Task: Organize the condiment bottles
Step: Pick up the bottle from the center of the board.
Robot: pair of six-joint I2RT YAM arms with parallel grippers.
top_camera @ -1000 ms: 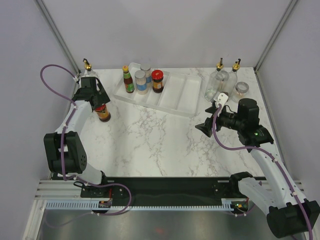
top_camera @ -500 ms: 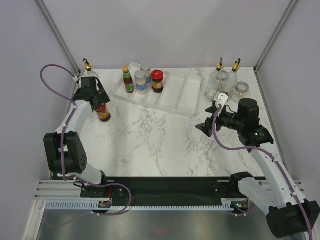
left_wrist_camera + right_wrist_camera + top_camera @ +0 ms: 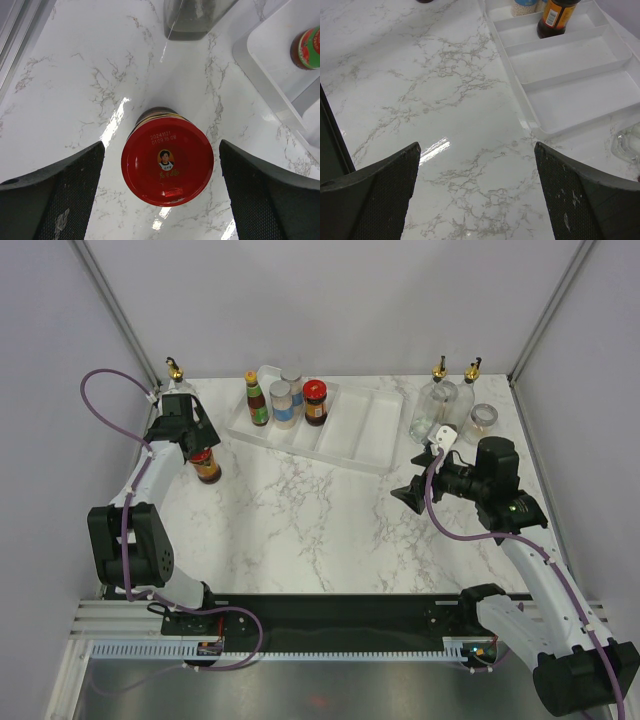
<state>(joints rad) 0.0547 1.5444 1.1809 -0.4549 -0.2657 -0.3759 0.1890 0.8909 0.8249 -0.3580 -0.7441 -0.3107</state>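
A red-lidded dark jar point(image 3: 207, 468) stands on the marble at the left. My left gripper point(image 3: 202, 454) hovers over it, open; in the left wrist view the red lid point(image 3: 167, 161) sits between the two fingers with a gap on each side, gripper point(image 3: 161, 146). A gold-spouted cruet point(image 3: 176, 371) stands behind it, its glass base point(image 3: 192, 17) also showing. The white tray point(image 3: 375, 435) holds an orange-capped sauce bottle point(image 3: 257, 400), two silver-lidded spice jars point(image 3: 281, 404) and a red-lidded jar point(image 3: 315, 402). My right gripper point(image 3: 409, 494) is open and empty above bare marble point(image 3: 476, 147).
Two gold-spouted cruets point(image 3: 438, 400) point(image 3: 468, 388) and a silver-lidded jar point(image 3: 483, 420) stand at the back right, behind my right wrist. The tray's right compartments point(image 3: 570, 62) hold nothing. A wall post rises at each back corner.
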